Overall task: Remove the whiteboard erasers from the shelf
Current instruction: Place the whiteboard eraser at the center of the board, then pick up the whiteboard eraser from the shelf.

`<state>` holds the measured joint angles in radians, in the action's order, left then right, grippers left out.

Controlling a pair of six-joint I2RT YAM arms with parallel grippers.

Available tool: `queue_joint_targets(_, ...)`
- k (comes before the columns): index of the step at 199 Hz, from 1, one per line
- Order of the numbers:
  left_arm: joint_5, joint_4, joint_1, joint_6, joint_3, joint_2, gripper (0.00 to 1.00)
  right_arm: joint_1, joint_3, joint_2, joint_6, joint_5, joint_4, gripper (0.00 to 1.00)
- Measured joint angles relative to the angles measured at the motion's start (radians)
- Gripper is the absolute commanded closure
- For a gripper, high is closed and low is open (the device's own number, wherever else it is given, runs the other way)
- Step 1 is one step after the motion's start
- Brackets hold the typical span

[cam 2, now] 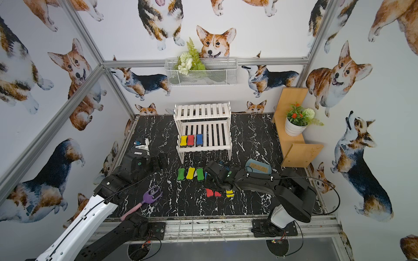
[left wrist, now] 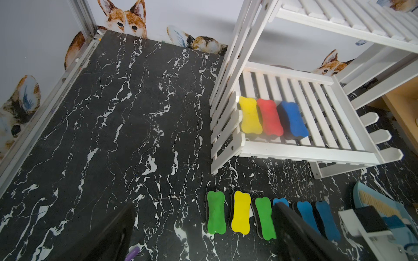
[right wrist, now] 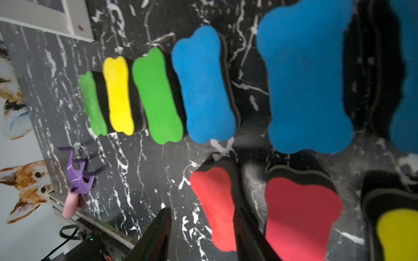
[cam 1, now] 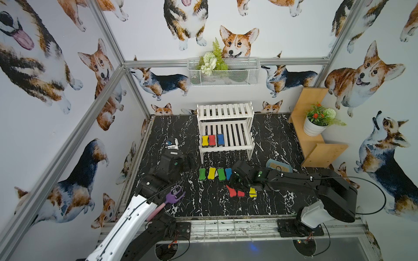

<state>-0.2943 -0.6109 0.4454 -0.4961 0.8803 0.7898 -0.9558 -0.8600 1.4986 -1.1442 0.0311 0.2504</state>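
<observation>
White slats of the shelf (cam 1: 226, 148), mid-frame in both top views, carry three erasers (cam 1: 212, 140) at the lower tier's left end: yellow, red, blue. Nine more lie on the tabletop (cam 1: 271, 135), lower in frame. High on the back wall, a wire basket (cam 1: 226, 78) holds greenery (cam 1: 211, 61). At right a white pot (cam 1: 312, 130) holds a plant (cam 1: 319, 115). Left arm's label (cam 1: 174, 153) is too small to read. Left hand (left wrist: 203, 204) gapes wide, empty. Right hand (right wrist: 202, 210) stands part-open astride a red eraser (right wrist: 214, 198), one finger (right wrist: 156, 235) clear of it.
</observation>
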Motion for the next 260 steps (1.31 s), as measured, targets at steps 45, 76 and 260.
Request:
queue_joint_targets(45, 0.105, 0.023, 0.0, 0.007, -0.002, 0.03, 0.01, 0.005, -0.064, -0.146, 0.134, -0.095, 0.009, 0.51)
queue_joint_targets(76, 0.222, 0.078, 0.009, -0.011, -0.021, 0.075, 0.04, 0.031, -0.005, -0.321, 0.208, -0.225, 0.027, 0.56)
queue_joint_targets(260, 0.012, 0.141, 0.234, 0.059, 0.589, 0.898, 0.3, 0.138, 0.173, -0.678, 0.277, -0.397, 0.134, 0.46)
